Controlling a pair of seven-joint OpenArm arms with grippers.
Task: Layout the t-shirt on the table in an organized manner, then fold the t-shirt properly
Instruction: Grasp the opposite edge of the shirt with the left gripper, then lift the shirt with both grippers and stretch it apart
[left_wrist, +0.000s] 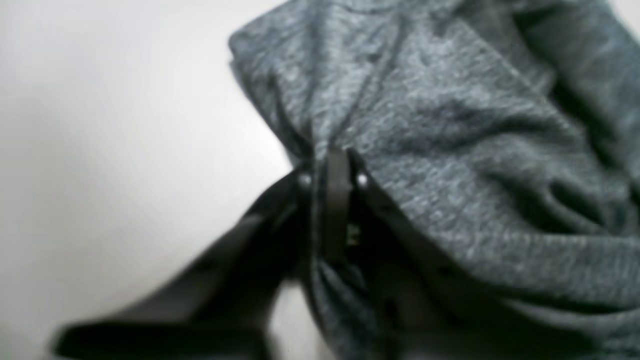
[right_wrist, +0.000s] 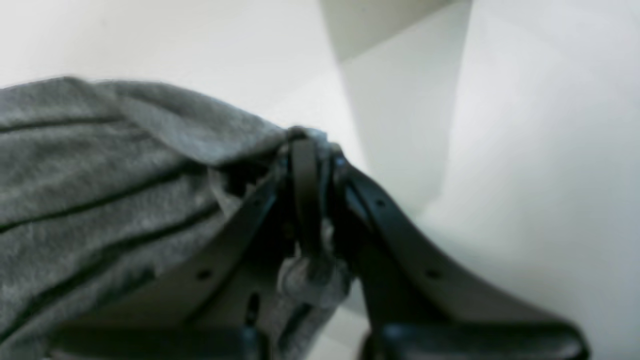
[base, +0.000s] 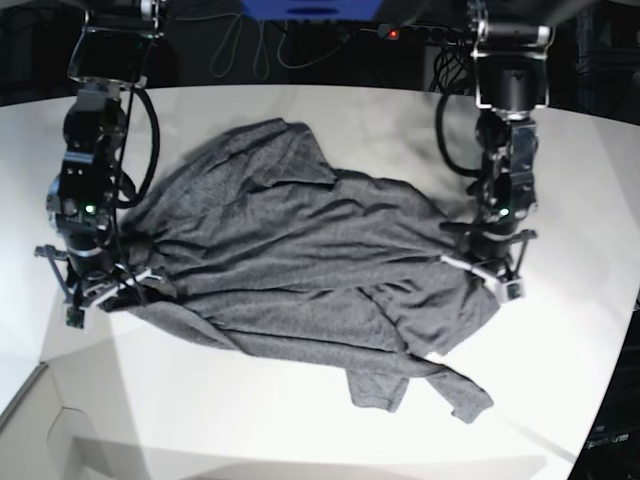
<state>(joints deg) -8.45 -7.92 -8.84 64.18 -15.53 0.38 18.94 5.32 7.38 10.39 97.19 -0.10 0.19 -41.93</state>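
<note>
The dark heather-grey t-shirt (base: 300, 260) lies rumpled across the middle of the white table (base: 250, 430), with one sleeve trailing toward the front. At the shirt's right edge in the base view, my left gripper (base: 482, 262) is shut on a pinch of cloth. Its wrist view shows the black fingers (left_wrist: 337, 200) together with the t-shirt (left_wrist: 450, 125) gathered at the left gripper (left_wrist: 332, 160). My right gripper (base: 108, 288) grips the shirt's left edge. There the right gripper (right_wrist: 307, 145) is shut on bunched fabric of the t-shirt (right_wrist: 100, 175).
Cables and a power strip with a red light (base: 395, 33) run along the dark back edge. The table's curved edge (base: 610, 400) drops off at the right. A seam or lower white panel (base: 40, 400) shows at the front left corner.
</note>
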